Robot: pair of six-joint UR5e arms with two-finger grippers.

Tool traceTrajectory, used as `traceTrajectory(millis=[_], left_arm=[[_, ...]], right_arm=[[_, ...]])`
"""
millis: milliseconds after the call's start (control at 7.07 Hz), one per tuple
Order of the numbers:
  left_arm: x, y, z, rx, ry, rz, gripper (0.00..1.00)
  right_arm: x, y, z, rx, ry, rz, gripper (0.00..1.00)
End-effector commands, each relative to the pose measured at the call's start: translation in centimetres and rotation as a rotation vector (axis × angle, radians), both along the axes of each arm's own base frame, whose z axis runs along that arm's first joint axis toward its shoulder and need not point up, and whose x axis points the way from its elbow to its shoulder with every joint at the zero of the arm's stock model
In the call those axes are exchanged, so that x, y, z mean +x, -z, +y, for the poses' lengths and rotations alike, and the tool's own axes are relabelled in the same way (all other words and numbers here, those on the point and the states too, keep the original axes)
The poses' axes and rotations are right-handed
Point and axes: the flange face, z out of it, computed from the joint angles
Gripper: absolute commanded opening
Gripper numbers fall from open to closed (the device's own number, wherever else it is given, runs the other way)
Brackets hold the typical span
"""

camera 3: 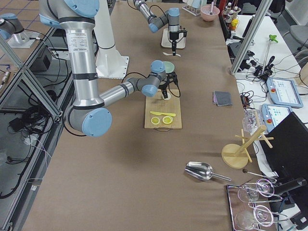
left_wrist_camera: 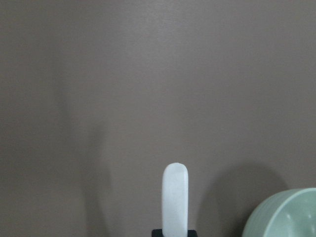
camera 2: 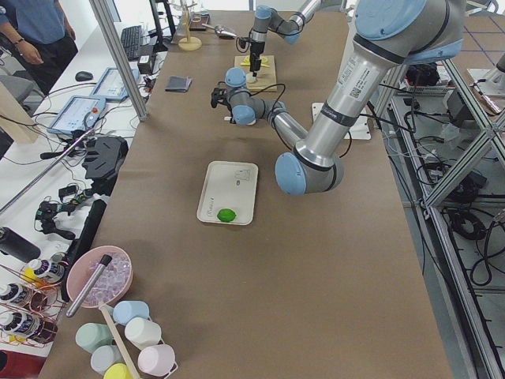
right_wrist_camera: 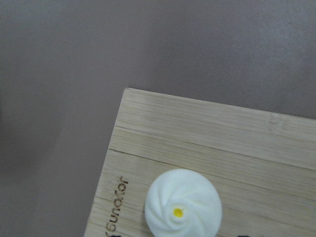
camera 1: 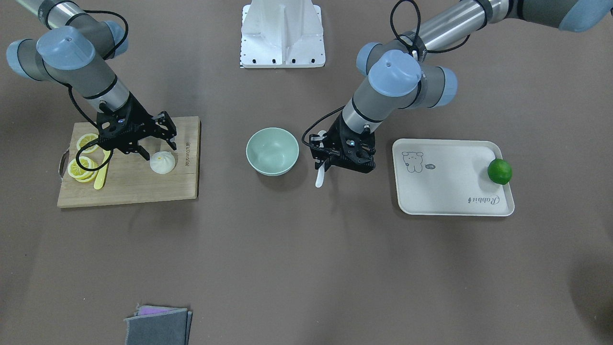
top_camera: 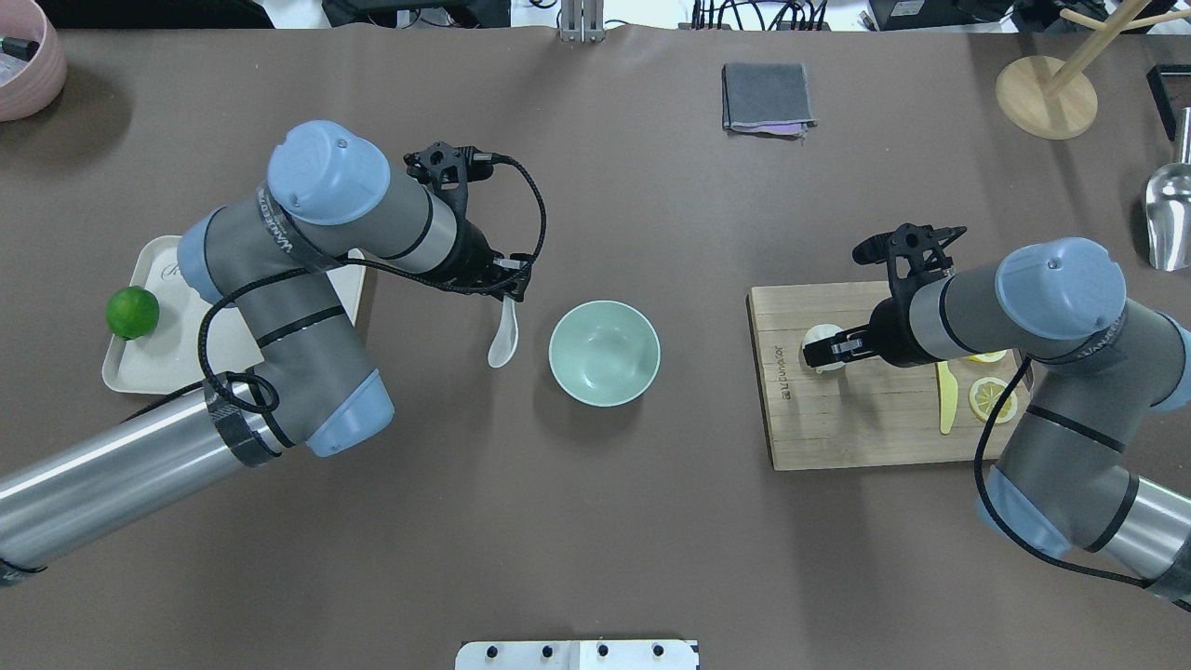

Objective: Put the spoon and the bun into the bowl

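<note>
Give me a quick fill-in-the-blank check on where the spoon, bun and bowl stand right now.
1. The left pincer is shut on the white ____.
2. The bun rests on the wooden ____, beneath the open right pincer.
3. The mint-green bowl is completely ____.
4. The green lime lies on the white ____.
Missing words: spoon; board; empty; tray.

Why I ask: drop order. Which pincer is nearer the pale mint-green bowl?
Left. Left pincer, gripping the white glossy spoon, is beside the bowl; right pincer hovers over the wooden board, farther off.
</note>
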Motion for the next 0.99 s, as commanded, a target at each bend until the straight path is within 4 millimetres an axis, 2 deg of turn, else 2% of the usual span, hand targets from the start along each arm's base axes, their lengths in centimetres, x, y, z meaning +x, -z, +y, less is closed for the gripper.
traceTrajectory(millis=[0, 283, 707, 848], left_arm=[[1.7, 2.5, 1.2, -0.022, 0.017, 0.029, 0.00], [1.9, 2.7, 1.3, -0.014, 0.033, 0.027, 0.00], [3.3, 5.7, 2.3, -0.030, 0.056, 0.062, 0.00], [4.6, 5.6, 3.4, -0.019, 0.069, 0.054, 0.00]], right_arm=[[-0.6, -0.9, -0.2, 0.002, -0.013, 0.022, 0.60], [-0.6, -0.9, -0.2, 0.009, -0.015, 0.024, 0.02], [0.0, 0.7, -0.2, 0.019, -0.017, -0.004, 0.00], [0.3, 1.5, -0.6, 0.027, -0.024, -0.016, 0.00]])
